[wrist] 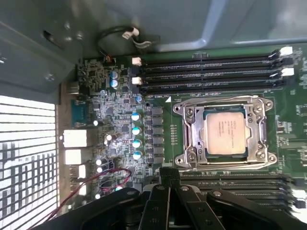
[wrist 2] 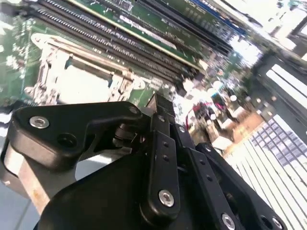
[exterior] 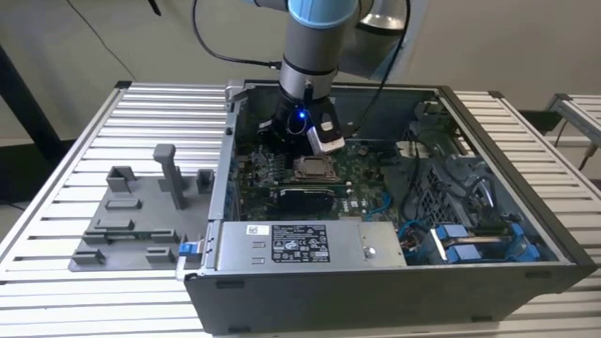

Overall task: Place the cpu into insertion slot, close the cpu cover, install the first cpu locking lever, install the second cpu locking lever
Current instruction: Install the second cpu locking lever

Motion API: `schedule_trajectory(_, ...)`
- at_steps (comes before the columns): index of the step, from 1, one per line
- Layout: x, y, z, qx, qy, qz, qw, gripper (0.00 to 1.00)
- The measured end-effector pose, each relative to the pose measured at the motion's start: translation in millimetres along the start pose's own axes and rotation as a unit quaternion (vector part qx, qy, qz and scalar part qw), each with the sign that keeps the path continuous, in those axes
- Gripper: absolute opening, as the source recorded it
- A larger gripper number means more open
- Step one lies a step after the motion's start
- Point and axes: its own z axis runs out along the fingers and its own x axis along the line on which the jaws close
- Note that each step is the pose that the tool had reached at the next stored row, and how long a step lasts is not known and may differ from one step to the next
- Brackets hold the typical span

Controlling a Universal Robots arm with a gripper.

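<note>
Gripper (wrist: 168,173) with fingers pressed together, nothing between them, poised above the green motherboard (wrist: 158,120) inside the open computer case (exterior: 395,282). In the first wrist view the cpu (wrist: 225,134) lies seated in the insertion slot (wrist: 189,139), silvery top up, with the cpu cover (wrist: 256,132) shut down flat around it. From the fingertips the socket sits at about 2 o'clock, close by but not touching. Long black memory slots (wrist: 211,72) run along both sides of the socket. In the exterior view the cpu (exterior: 314,168) lies just below the arm's wrist.
</note>
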Motion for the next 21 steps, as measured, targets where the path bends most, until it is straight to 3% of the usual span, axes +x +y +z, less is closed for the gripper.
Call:
schedule_trajectory(13,4.7,5.2,-58.5,0.0,0.0,0.0,1.0,0.11)
schedule_trajectory(21,4.9,5.4,-61.0,-0.0001,0.0,0.0,1.0,0.11)
